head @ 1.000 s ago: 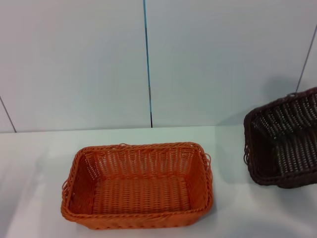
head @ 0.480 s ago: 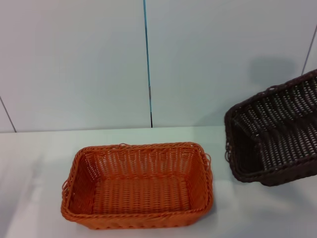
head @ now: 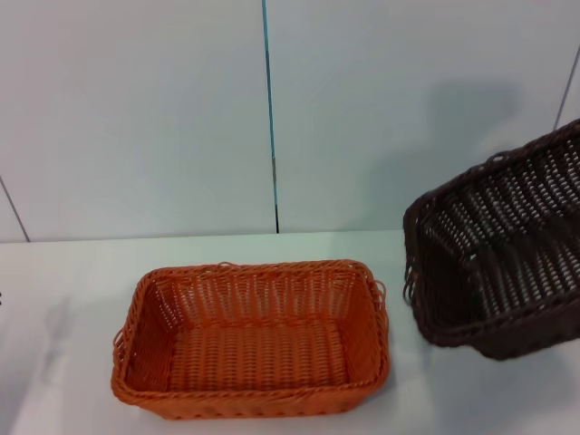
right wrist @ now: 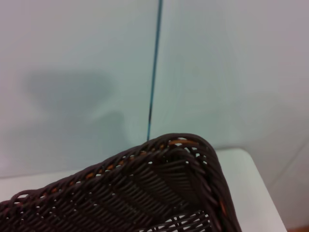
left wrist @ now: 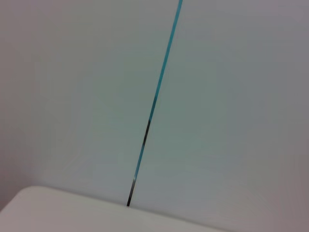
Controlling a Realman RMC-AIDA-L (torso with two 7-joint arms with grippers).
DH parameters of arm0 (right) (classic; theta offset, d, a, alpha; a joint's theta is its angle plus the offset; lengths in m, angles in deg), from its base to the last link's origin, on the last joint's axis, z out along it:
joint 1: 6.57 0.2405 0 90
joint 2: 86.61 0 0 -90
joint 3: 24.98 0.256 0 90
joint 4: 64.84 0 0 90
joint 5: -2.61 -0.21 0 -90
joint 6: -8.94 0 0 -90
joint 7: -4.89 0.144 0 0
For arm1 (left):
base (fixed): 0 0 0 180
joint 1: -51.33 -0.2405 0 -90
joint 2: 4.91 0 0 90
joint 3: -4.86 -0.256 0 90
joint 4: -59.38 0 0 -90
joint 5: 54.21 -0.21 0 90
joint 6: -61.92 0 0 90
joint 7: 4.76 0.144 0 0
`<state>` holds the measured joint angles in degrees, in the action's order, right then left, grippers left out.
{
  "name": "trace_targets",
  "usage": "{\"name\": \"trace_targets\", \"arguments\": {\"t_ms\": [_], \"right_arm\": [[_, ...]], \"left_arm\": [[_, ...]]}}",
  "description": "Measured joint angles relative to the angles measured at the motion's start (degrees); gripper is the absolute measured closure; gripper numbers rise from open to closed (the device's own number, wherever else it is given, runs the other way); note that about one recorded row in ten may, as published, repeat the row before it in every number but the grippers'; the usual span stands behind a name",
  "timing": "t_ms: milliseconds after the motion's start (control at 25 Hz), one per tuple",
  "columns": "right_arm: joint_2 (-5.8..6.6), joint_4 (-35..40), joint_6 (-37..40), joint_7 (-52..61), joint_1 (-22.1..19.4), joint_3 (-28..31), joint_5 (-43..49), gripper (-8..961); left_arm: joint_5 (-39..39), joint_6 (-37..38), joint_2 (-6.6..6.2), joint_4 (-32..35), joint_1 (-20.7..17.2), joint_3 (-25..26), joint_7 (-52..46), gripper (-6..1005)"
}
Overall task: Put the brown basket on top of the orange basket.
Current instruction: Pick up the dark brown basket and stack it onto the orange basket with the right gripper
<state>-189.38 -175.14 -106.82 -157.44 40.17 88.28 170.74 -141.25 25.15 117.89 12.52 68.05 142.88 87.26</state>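
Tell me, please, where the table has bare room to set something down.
The table is bare left of the orange basket and behind it up to the wall. Right of it is crowded: the tilted brown basket hangs close by.

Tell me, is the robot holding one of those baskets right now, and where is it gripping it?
The brown basket hangs tilted and clear of the table, beside the orange basket, so something is carrying it. No gripper shows in any view, so the place of the hold cannot be told.
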Motion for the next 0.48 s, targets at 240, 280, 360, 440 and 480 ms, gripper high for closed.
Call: {"name": "trace_targets", "arguments": {"t_ms": [240,280,360,440,480], "right_arm": [[-1.34,2.7,-3.4,0.5,3.5,-0.3,-0.1,793],[-1.61,4.3,-3.2,0.5,4.4,-0.3,-0.1,793],[-2.14,5.9,-2.2,0.6,5.9,-0.5,-0.1,793],[-2.9,6.6,-0.7,0.6,7.4,-0.7,-0.1,793],[-3.42,6.9,0.1,0.6,8.2,-0.7,-0.1,793]], "left_arm": [[-1.8,0.6,-0.28,1.0,0.6,-0.1,0.0,78],[-1.8,0.7,-0.28,1.1,0.6,-0.1,0.0,78],[-1.8,0.7,-0.29,1.2,0.6,-0.1,0.0,78],[-1.8,0.7,-0.3,1.4,0.6,-0.2,0.0,78],[-1.8,0.7,-0.34,1.6,0.6,-0.3,0.0,78]]}}
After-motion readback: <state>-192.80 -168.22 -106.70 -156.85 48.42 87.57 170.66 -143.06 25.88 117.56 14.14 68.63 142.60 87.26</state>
